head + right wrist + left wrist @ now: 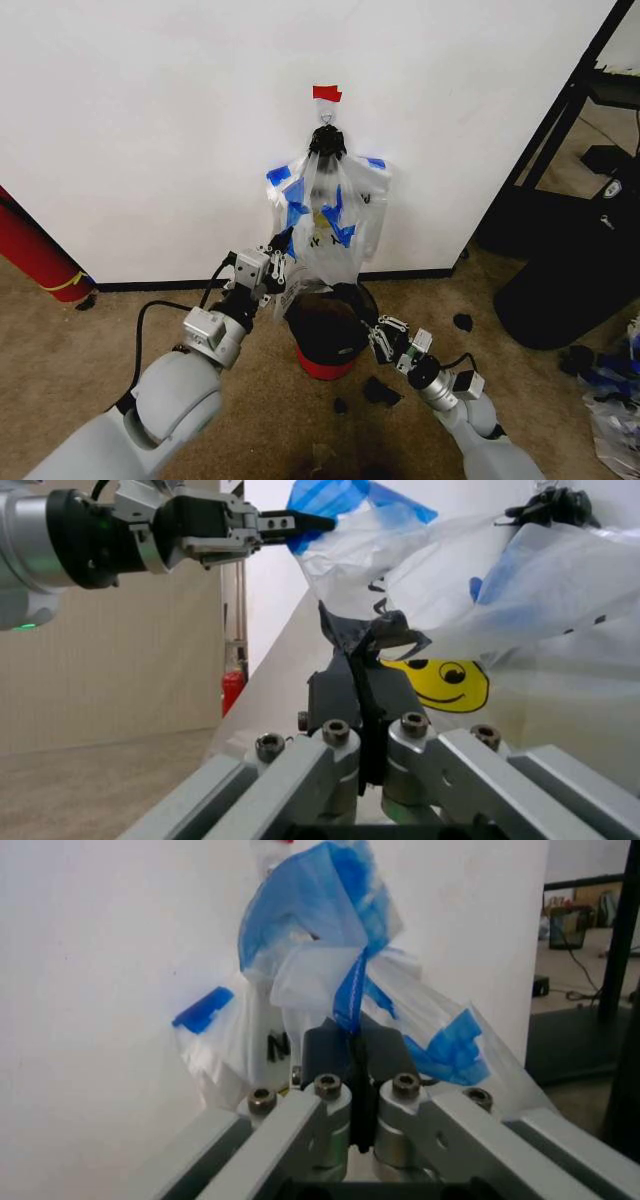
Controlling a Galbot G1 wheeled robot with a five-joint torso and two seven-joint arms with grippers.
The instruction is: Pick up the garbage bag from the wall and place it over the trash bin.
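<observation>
Left gripper [283,254]: jaws pinched tight on a blue-edged handle strip of the garbage bag [335,225]. In the left wrist view the strip ran straight down between the closed fingers [395,1099], with the bag's film bunched above them. In the right wrist view the same left gripper [300,523] held blue plastic at its tip, beside the wall [150,120].

Right gripper [385,335]: jaws also closed, clamped on a dark crumpled fold of thin plastic [375,634] that rose from between the fingers [400,739]. Could not tell whether that fold belonged to the same bag. The yellow smiley face [445,682] sat just behind the jaws.

The bag hung against the wall from a black knot [327,142] on a small metal hook [326,118], with red tape [326,93] just above. Its lower edge draped to the trash bin [325,340], which sat on the carpet [100,340] directly below, between both grippers. Right gripper was at the bin's rim.
</observation>
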